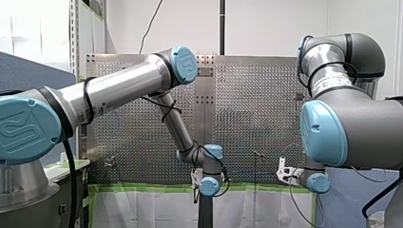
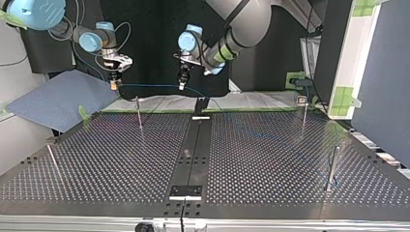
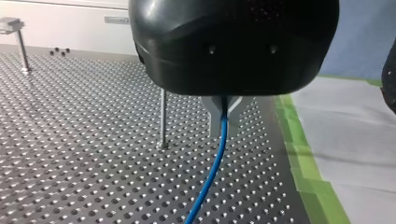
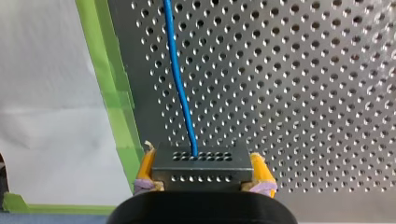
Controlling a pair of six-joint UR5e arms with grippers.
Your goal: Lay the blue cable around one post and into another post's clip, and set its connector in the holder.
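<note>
In the right wrist view my right gripper [image 4: 201,159] is shut on a black connector block [image 4: 201,173], its yellow pads [image 4: 145,168] on either side. The blue cable [image 4: 180,84] leaves the block and runs ahead over the perforated plate. My left gripper [image 3: 224,111] has its metal fingers shut on the blue cable [image 3: 210,172], which hangs down from them. Seen from across the table, my right gripper [image 2: 114,85] and my left gripper [image 2: 182,86] hover above the far edge with the cable [image 2: 150,85] stretched between them. A thin post [image 2: 139,112] stands just below it.
More posts stand on the table [image 2: 270,159]: one at the far right [image 2: 304,116], a thicker one at the near right [image 2: 332,166], a leaning one at the near left [image 2: 53,162]. A black bracket [image 2: 200,105] sits on the centre strip, another bracket [image 2: 185,191] at its near end. Green tape [image 3: 299,154] lines the plate's edge.
</note>
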